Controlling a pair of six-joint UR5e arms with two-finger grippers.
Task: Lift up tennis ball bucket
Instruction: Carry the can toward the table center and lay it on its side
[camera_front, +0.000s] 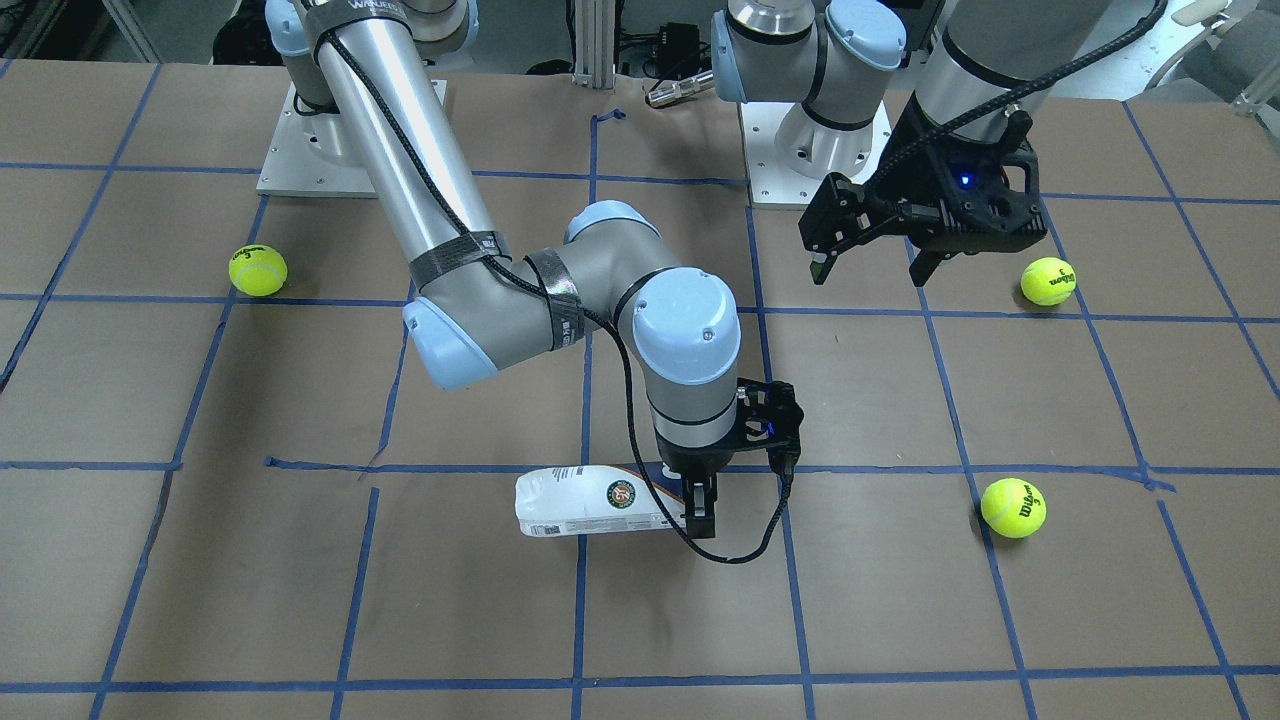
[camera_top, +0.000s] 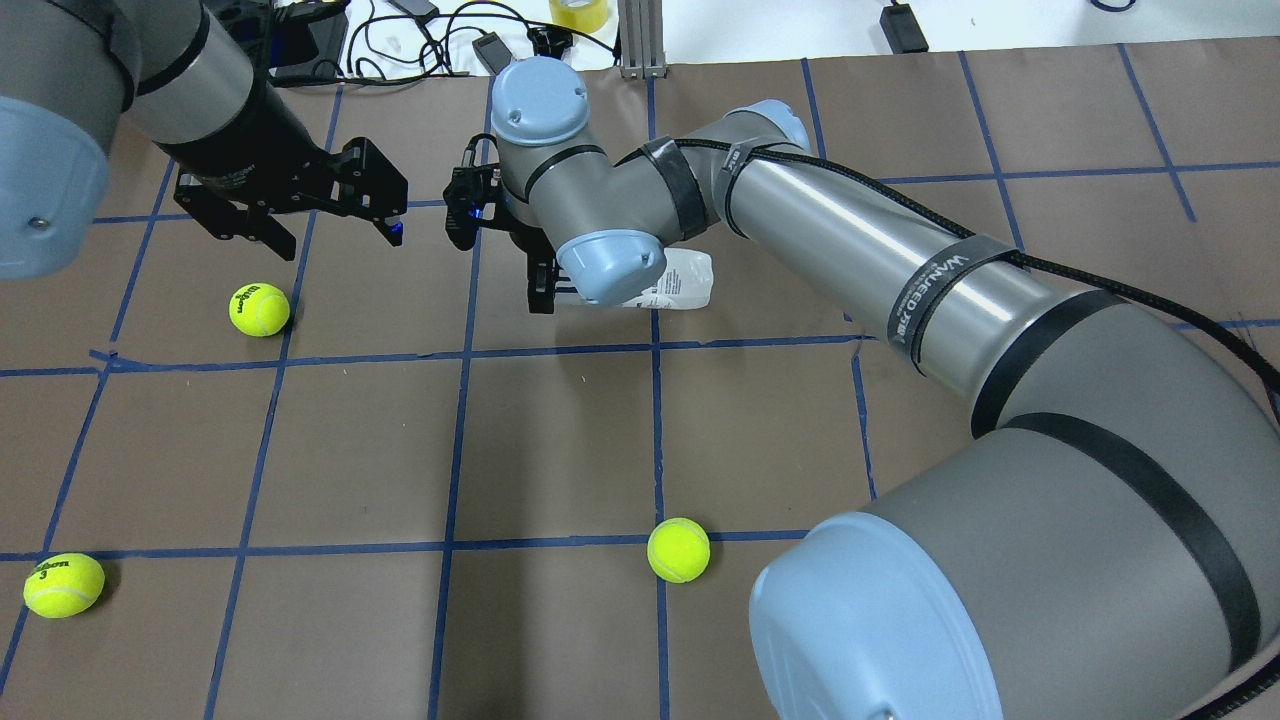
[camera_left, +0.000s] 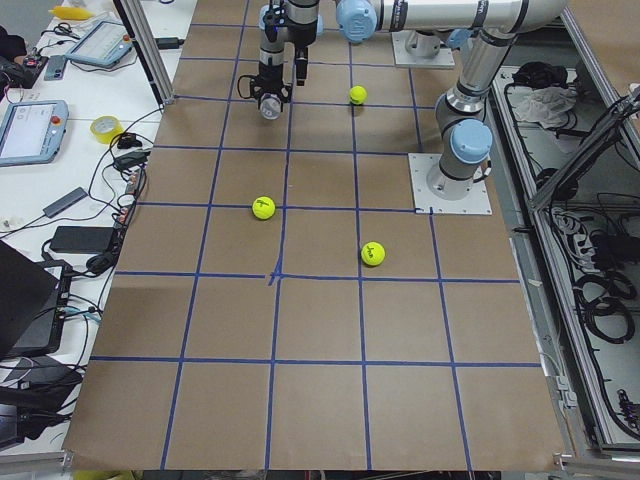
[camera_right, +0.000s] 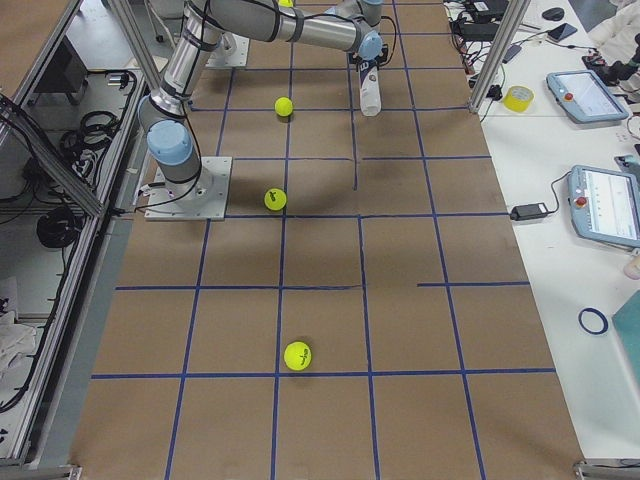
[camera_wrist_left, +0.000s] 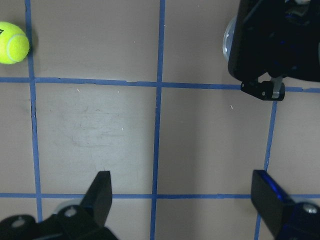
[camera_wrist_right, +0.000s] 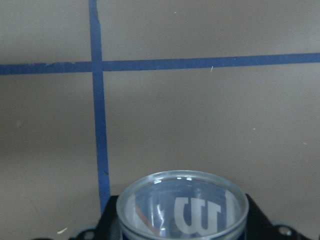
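The tennis ball bucket (camera_front: 590, 503) is a clear can with a white and navy label. It lies on its side near the table's middle, and I cannot tell whether it touches the table. My right gripper (camera_front: 702, 512) points down over its open end, fingers on either side of the can, closed on it. The right wrist view shows the silver rim and "W" logo (camera_wrist_right: 182, 207) filling the gap between the jaws. The can also shows in the overhead view (camera_top: 680, 282). My left gripper (camera_front: 870, 265) hangs open and empty above the table, apart from the can; the left wrist view (camera_wrist_left: 185, 195) shows its fingers spread wide.
Five yellow-green tennis balls lie on the brown paper, among them one (camera_front: 258, 271) beside the right arm's base side, one (camera_front: 1048, 281) just past the left gripper, one (camera_front: 1013, 507) nearer the operators' side. Blue tape lines grid the table. Cables and tape rolls lie beyond the far edge.
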